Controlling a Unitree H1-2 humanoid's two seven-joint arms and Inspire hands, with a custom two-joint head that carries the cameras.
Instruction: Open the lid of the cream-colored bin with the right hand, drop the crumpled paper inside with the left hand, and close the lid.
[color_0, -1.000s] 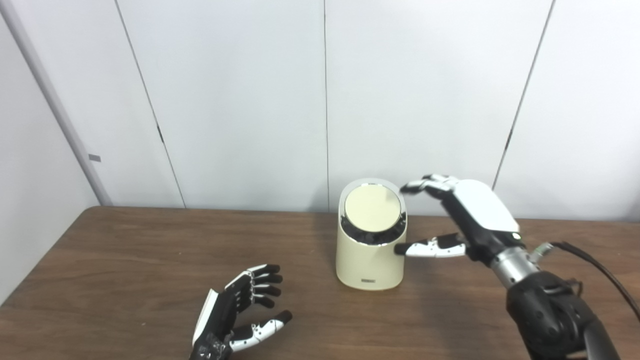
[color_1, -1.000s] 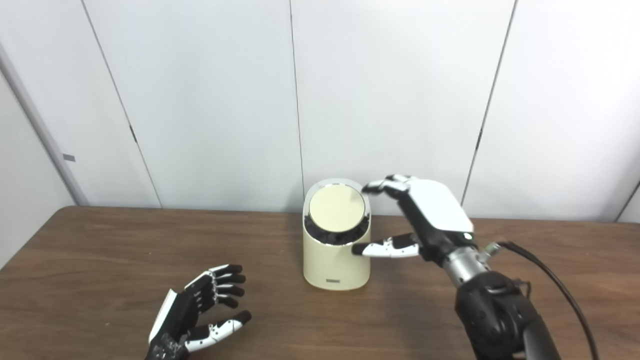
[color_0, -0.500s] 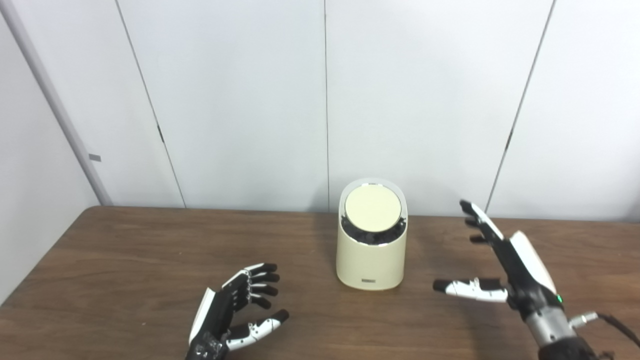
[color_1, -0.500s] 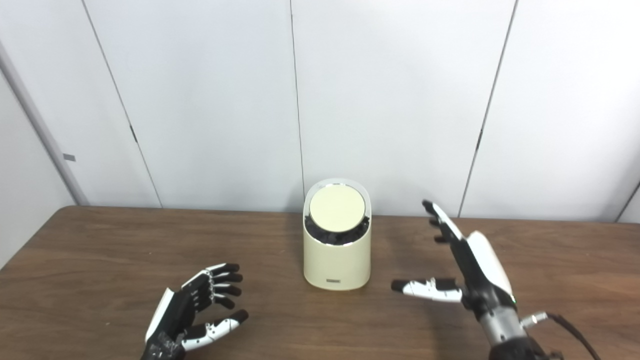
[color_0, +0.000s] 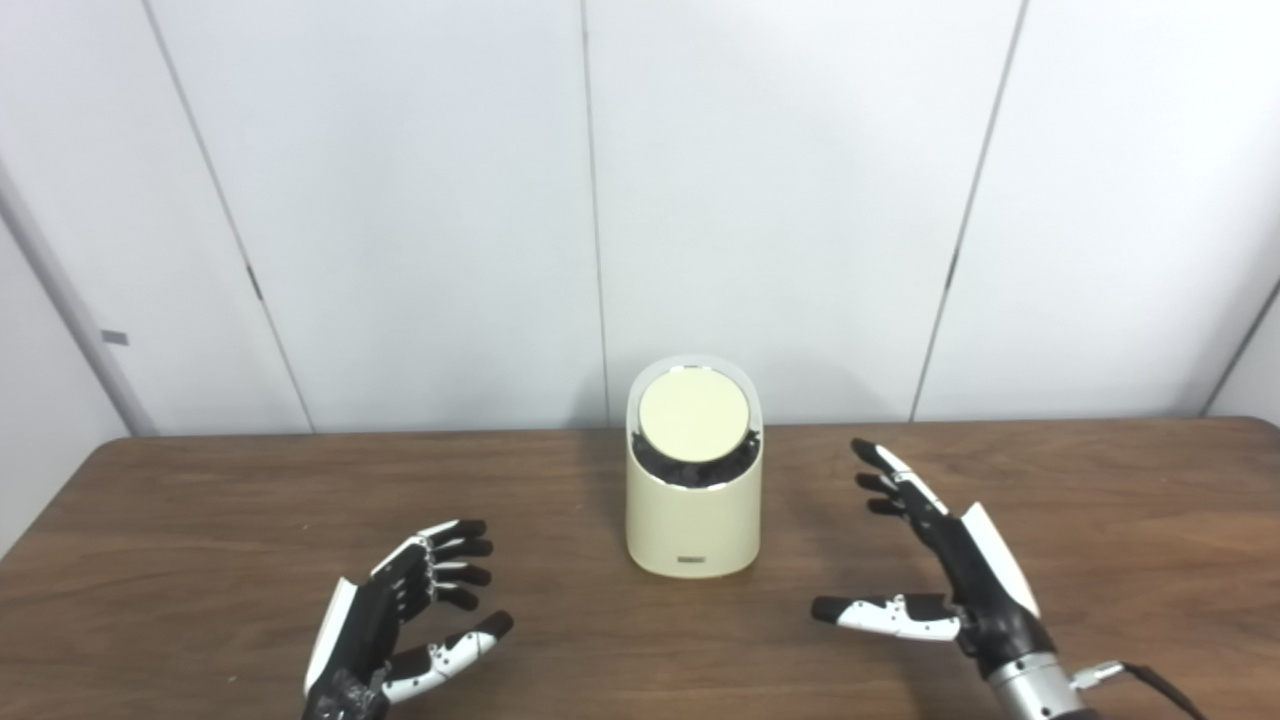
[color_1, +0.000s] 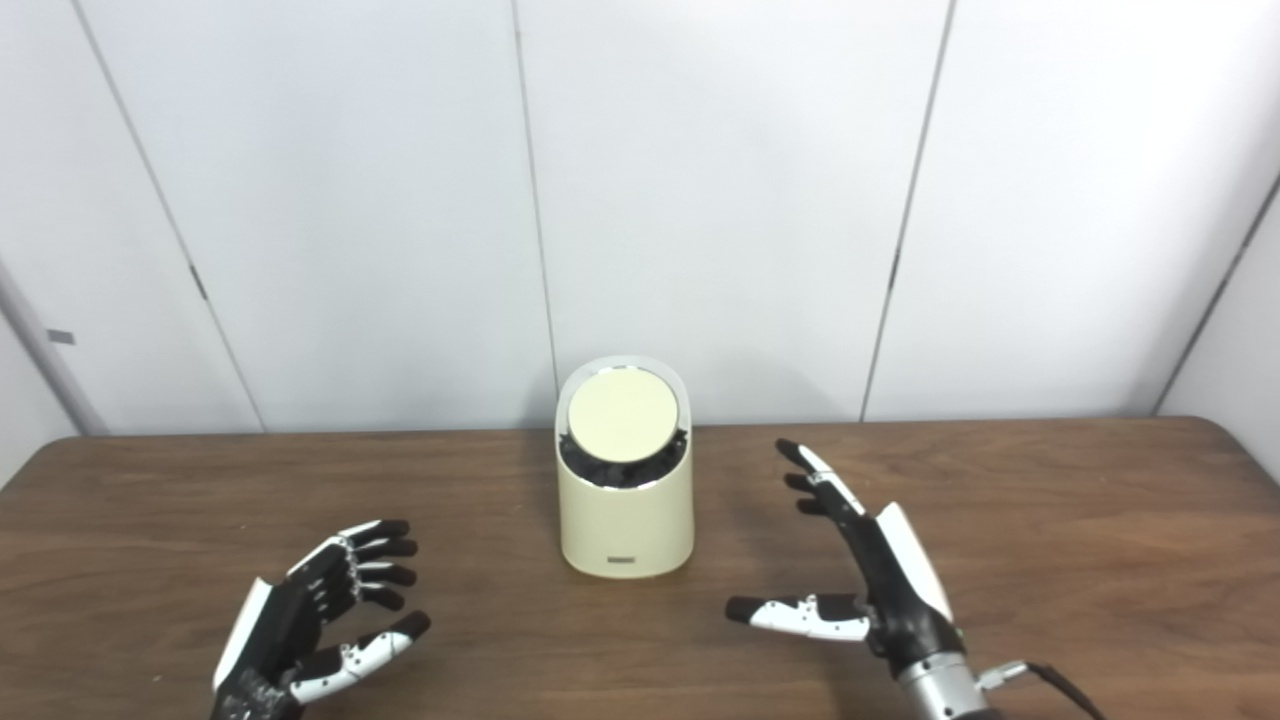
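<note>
The cream-colored bin (color_0: 692, 520) stands upright at the middle of the brown table (color_0: 200, 530), near the back wall. Its round lid (color_0: 693, 417) lies shut, tilted toward me, with a dark rim below it. My right hand (color_0: 940, 570) hovers low to the right of the bin, open, fingers spread and thumb pointing left, apart from the bin. My left hand (color_0: 405, 620) hovers at the front left, open, palm up with curled fingers, holding nothing. No crumpled paper shows in either view.
White wall panels (color_0: 780, 200) stand right behind the table's far edge. A thin cable (color_0: 1140, 675) trails from my right wrist. Bare wood lies on both sides of the bin and in front of it.
My right hand has left the bin's top and dropped back to the front right, fingers spread. The camera has shifted, so the whole scene sits further left. The left hand stays put.
</note>
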